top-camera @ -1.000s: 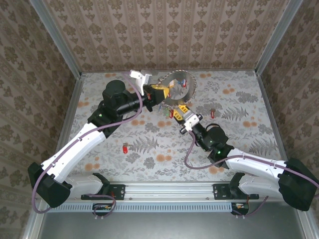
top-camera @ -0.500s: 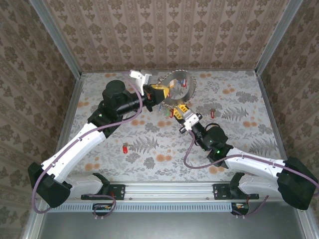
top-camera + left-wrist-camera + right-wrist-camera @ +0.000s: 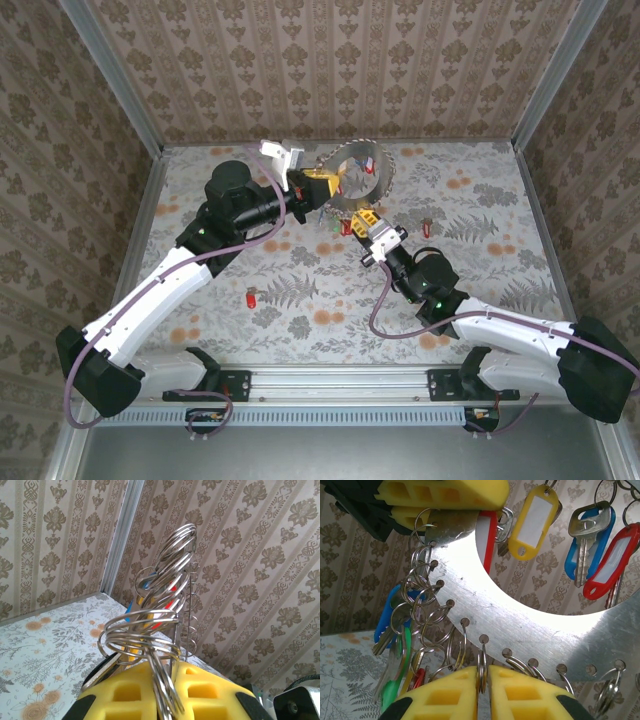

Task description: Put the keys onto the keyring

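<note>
My left gripper holds the keyring, a pale metal disc with a wide hole, raised above the table's far middle. In the left wrist view the disc stands edge-on between my yellow fingers, and my left gripper is shut on it among several split rings. My right gripper sits just under the disc's near rim. In the right wrist view it is still partly open around a split ring threaded through a rim hole of the keyring. Keys hang from the disc: yellow tag, blue, red, green.
Loose red keys lie on the patterned table at the left, under the disc and to its right. Papered walls close in the back and both sides. The arms' bases stand on the rail at the near edge.
My right gripper has hardly moved, but its fingers have narrowed around the split ring. The left arm and the disc have not moved.
</note>
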Available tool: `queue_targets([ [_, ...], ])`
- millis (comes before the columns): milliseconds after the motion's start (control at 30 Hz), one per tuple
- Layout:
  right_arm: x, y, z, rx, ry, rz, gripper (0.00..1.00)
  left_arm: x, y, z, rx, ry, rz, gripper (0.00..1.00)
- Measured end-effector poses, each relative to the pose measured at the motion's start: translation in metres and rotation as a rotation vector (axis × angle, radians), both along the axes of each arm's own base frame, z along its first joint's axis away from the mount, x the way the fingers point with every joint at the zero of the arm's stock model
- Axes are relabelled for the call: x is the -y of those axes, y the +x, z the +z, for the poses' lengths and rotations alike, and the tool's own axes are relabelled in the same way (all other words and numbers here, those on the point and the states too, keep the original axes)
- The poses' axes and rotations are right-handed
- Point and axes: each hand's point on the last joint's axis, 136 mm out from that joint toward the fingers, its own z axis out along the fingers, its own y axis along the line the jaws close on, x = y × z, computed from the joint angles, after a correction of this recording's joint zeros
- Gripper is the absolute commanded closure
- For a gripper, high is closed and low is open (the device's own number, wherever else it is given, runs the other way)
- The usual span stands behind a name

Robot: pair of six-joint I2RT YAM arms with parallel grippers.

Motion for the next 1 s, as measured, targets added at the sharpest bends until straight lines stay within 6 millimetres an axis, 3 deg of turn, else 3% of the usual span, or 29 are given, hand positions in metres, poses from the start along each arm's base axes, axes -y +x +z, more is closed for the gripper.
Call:
queue_targets([
  [800, -0.0012, 0.0037, 0.0036, 0.01, 0.018, -0.013, 0.85, 0.0006, -0.0002, 0.002, 0.003, -0.007, 0.003, 1.0],
  [1000, -0.0015, 0.0056, 0.0045, 0.009, 0.02, -0.02, 0.97, 0.0004, 0.0004, 0.0035, 0.008, -0.011, 0.007, 1.0],
])
